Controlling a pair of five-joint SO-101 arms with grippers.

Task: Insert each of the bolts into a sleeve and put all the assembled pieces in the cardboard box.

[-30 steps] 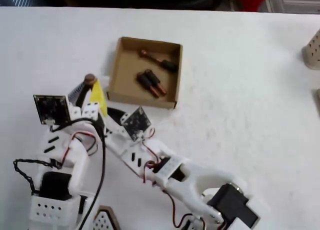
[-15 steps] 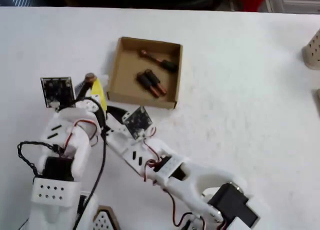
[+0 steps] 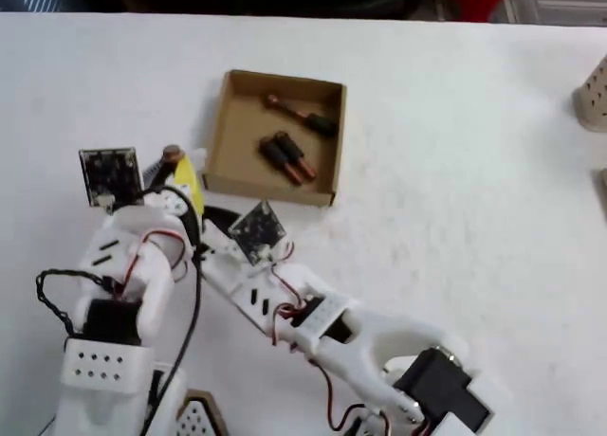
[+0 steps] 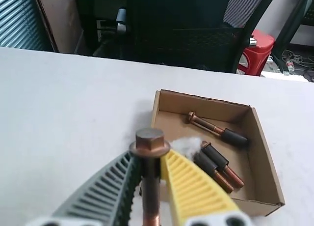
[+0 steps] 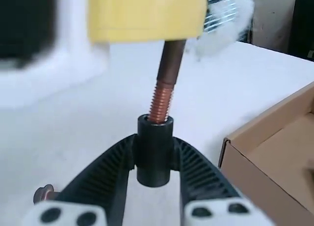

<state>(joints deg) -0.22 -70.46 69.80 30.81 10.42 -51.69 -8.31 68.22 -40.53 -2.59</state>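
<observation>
My left gripper [image 4: 149, 156], with one grey and one yellow finger, is shut on a copper bolt [image 4: 150, 173] held head up. That bolt's threaded tip [image 5: 161, 104] sits in the mouth of a black sleeve [image 5: 154, 156], on which my right gripper [image 5: 153, 143] is shut. In the high view both grippers meet just left of the cardboard box [image 3: 224, 133], the left gripper [image 3: 180, 173] above the right gripper [image 3: 214, 218]. Three assembled bolt-and-sleeve pieces [image 3: 286, 157] lie in the box [image 4: 261, 148]. A loose bolt [image 5: 44, 193] lies on the table left of the sleeve in the right wrist view.
The white table [image 3: 455, 171] stretches bare to the right of the box. A beige perforated object [image 3: 593, 95] stands at the far right edge. Past the table's far edge are a dark chair [image 4: 162, 34] and a red stool [image 4: 255, 44].
The left arm's wrist has swung away from the table's near edge, tipping the bolt more upright over the sleeve. The right arm has shifted only slightly.
</observation>
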